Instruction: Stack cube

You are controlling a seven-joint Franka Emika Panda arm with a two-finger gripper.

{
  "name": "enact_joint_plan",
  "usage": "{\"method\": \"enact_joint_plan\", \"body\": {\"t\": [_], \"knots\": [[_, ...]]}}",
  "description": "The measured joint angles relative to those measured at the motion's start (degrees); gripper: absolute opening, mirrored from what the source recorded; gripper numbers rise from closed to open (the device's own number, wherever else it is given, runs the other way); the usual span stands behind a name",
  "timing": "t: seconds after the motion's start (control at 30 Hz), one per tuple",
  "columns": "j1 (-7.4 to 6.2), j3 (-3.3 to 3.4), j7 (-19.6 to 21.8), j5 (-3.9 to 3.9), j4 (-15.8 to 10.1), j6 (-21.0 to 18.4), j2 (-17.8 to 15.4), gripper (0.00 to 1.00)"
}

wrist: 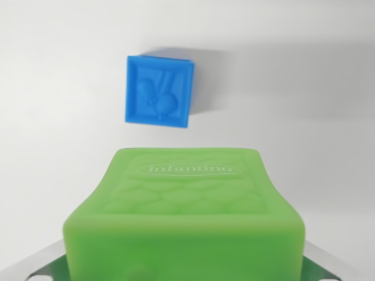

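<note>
Your jaws grip a soft green embossed rubber cube (187, 216); a smaller blue embossed cube (159, 91) rests on the white tabletop (304, 134) beyond.

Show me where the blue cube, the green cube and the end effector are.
blue cube (159, 91), wrist view, middle of its embossed top face
green cube (188, 193), wrist view, its top face below the lettering
end effector (35, 266), wrist view, metal part at lower left; fingertips hidden

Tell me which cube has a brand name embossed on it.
The green cube, nearest the camera, reads "infantino". The blue cube beyond it shows only a raised picture.
</note>
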State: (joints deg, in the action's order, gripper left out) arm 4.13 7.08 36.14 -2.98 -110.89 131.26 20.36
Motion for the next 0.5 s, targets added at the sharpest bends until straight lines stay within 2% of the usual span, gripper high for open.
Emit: {"method": "enact_joint_plan", "body": {"t": [0.5], "knots": [[-1.12, -0.51, 2.5, -0.03, 5.2, -2.4, 2.8, 0.0]]}}
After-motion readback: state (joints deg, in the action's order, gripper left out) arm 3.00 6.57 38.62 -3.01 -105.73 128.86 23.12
